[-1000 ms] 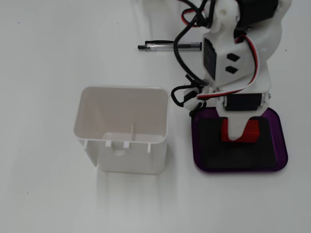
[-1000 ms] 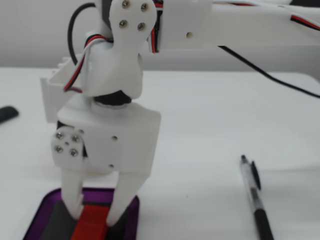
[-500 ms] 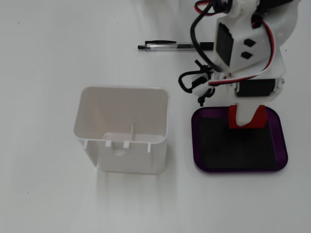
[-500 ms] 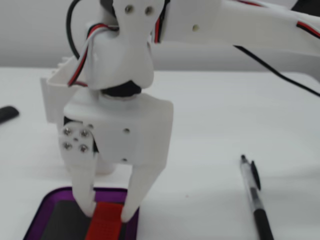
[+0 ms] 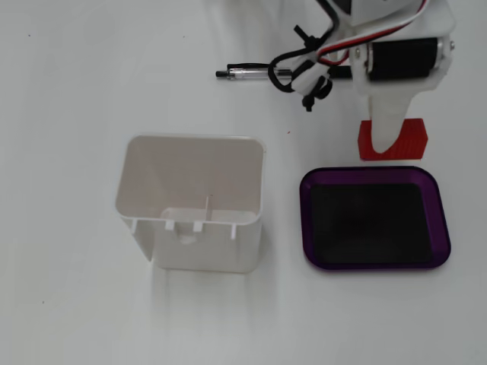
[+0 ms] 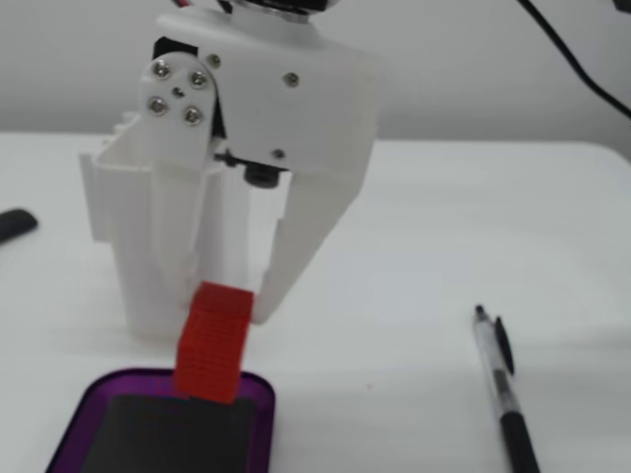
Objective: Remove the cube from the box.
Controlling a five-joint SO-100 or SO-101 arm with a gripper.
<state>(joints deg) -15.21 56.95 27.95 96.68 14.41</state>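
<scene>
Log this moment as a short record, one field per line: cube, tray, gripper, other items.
cube: red cube is outside the purple tray, just past its far edge in a fixed view, tilted in the other
tray: black floor bare, nothing in it
gripper: gripper has its fingers on either side of the cube and is gripping it
other items: white container beside the tray, open top; pen on the table

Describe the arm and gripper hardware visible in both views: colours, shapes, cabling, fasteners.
The gripper is white printed plastic: a blocky housing tapering into two flat, pointed fingers. Silver screws cluster on the housing in the lower fixed view. From above, a black cylindrical servo sits in the white bracket, with black, red and white cables looping beside it. No markings or sleeves show.
</scene>
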